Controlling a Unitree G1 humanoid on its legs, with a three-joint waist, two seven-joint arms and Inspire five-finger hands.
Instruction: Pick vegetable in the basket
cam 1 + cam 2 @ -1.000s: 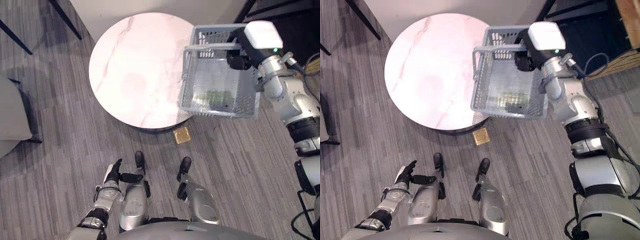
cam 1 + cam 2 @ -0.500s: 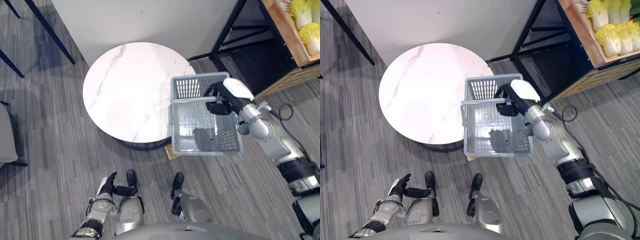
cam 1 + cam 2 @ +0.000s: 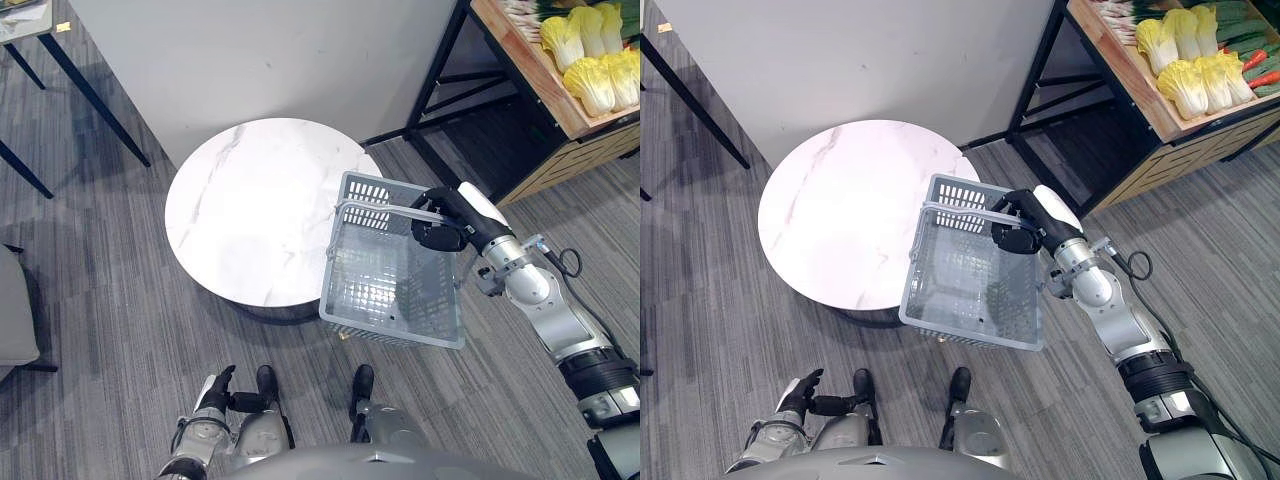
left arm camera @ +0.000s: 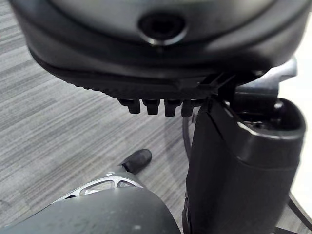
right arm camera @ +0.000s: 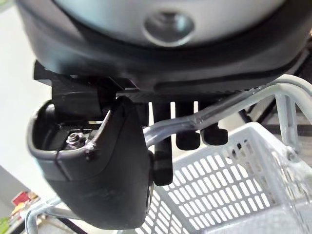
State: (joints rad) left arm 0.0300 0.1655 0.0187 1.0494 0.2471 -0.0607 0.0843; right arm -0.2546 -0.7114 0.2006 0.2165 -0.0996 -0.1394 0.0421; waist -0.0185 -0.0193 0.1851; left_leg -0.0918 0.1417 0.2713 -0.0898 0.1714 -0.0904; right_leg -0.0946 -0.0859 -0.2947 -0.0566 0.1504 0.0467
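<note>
Grey striped carpet [image 3: 100, 330] runs under a round white marble table [image 3: 240, 210]. A wooden produce shelf [image 3: 570, 150] stands off to the robot's right.

The right hand [image 3: 1025, 228] has its fingers and thumb curled round the wire handle [image 5: 229, 109] of a grey plastic basket [image 3: 970, 290]. The basket hangs tilted, overlapping the table's near right edge in the head views. Its long axis runs from the table side toward the robot, and I see no vegetable in it.

The vegetables are on the shelf, where pale yellow napa cabbages [image 3: 1188, 85] lie side by side. They are ahead and to the right of the right hand, well apart from it, and higher than the basket.

Each cabbage's long axis seems to run from the shelf's front lip toward its back. I cannot tell which end is the stalk.

The right arm is much the nearer, but it is busy with the handle. The left hand [image 3: 207, 398] hangs a little above table height on the far side, fingers loose and holding nothing. My judgement is that the pick turns on closing that rightward gap.
</note>
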